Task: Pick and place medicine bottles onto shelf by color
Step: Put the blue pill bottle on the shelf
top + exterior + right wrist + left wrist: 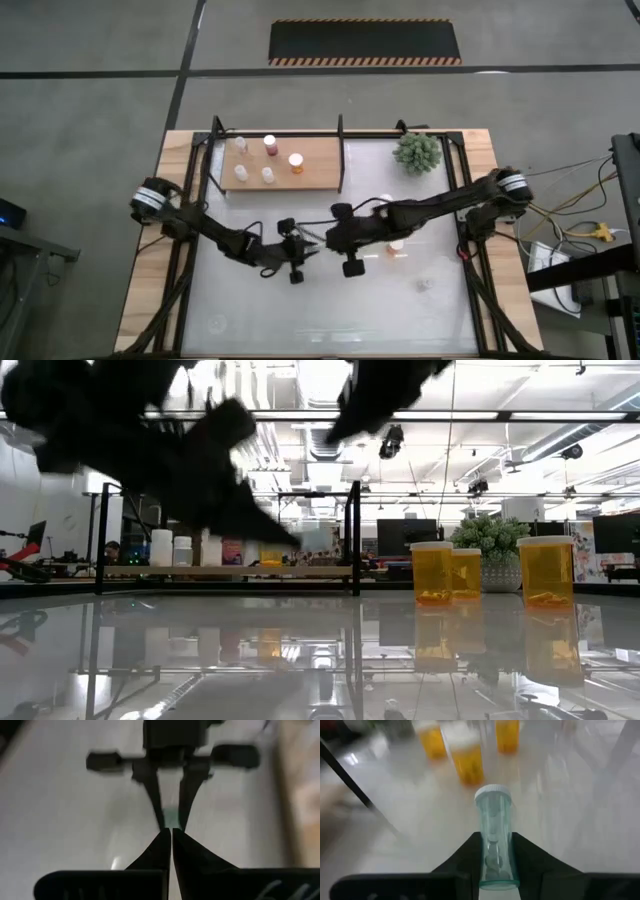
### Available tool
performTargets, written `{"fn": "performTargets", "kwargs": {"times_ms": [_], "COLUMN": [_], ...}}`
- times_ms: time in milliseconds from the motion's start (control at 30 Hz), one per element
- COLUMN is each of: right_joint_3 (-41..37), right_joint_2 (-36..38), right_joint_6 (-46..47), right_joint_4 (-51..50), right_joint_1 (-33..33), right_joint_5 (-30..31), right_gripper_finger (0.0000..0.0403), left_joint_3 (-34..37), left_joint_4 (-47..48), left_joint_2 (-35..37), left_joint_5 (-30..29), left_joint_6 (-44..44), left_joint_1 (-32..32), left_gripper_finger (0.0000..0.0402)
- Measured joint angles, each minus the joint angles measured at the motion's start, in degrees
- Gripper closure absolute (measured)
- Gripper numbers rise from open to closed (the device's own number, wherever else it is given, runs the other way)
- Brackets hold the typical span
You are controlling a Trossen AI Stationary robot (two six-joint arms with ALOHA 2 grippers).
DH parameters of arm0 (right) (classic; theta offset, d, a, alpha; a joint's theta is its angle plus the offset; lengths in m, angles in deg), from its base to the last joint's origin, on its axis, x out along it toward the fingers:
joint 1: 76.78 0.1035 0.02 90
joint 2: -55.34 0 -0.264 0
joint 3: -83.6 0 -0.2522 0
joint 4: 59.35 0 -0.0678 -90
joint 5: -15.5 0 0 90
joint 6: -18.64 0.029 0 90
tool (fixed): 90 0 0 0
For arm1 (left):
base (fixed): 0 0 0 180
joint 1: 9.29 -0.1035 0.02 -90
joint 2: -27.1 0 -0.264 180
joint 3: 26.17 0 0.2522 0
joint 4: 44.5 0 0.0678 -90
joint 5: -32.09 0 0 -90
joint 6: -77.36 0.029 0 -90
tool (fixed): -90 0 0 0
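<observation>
Much of the low view is blotted out by the dark, blurred arms, and the bottles still on the table are partly hidden beneath the right arm from above. The left claw [495, 855] pinches a clear bottle [494, 832] between its fingers at mid-table. The right claw [171, 837], pressed together and empty, points tip to tip at it. Five bottles stand on the shelf [320, 160]: three white, one reddish, one orange. Three orange bottles [432, 572] stand on the table [420, 300] near the plant [417, 152].
</observation>
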Motion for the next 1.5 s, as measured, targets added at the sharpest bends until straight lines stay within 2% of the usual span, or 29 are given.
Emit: {"fn": "performTargets", "kwargs": {"times_ms": [133,267,367,533,733,833,933,1133,1500], "right_joint_3": [-9.3,-18.4,-22.9,-25.9,-25.9,-24.7,-23.4,-19.9,-18.3], "right_joint_2": [8.6,15.4,18.5,19.5,15.6,13.6,10.9,7.5,7.0], "right_joint_6": [-3.8,-5.5,-6.4,-6.2,-7.8,-8.0,-8.2,-9.2,-9.5], "right_joint_4": [15.6,30.8,37.0,41.2,43.3,43.6,43.8,44.0,41.6], "right_joint_1": [0.0,0.0,0.0,0.1,0.2,0.2,0.2,0.2,0.2], "right_joint_5": [0.0,-0.3,-1.2,-2.1,-1.9,-1.8,-1.8,-1.8,-1.8], "right_gripper_finger": [0.0394,0.0392,0.0374,0.0292,0.0175,0.0134,0.0111,0.0118,0.0186], "left_joint_3": [0.2,0.7,0.7,0.7,0.3,0.3,0.1,0.4,0.5], "left_joint_4": [-1.9,-6.6,-6.7,-7.3,-8.0,-10.0,-10.9,-10.7,-9.5], "left_joint_2": [6.9,13.0,15.9,17.4,16.2,15.6,15.2,15.1,15.1], "left_joint_5": [-5.1,-6.1,-6.0,-6.1,-6.2,-6.6,-6.9,-7.5,-7.5], "left_joint_6": [8.2,16.3,18.9,19.7,20.8,20.8,21.1,21.0,21.0], "left_joint_1": [2.1,4.3,5.3,5.5,5.4,5.3,5.2,5.2,5.2], "left_gripper_finger": [0.0325,0.0325,0.0330,0.0331,0.0331,0.0331,0.0331,0.0331,0.0331]}}
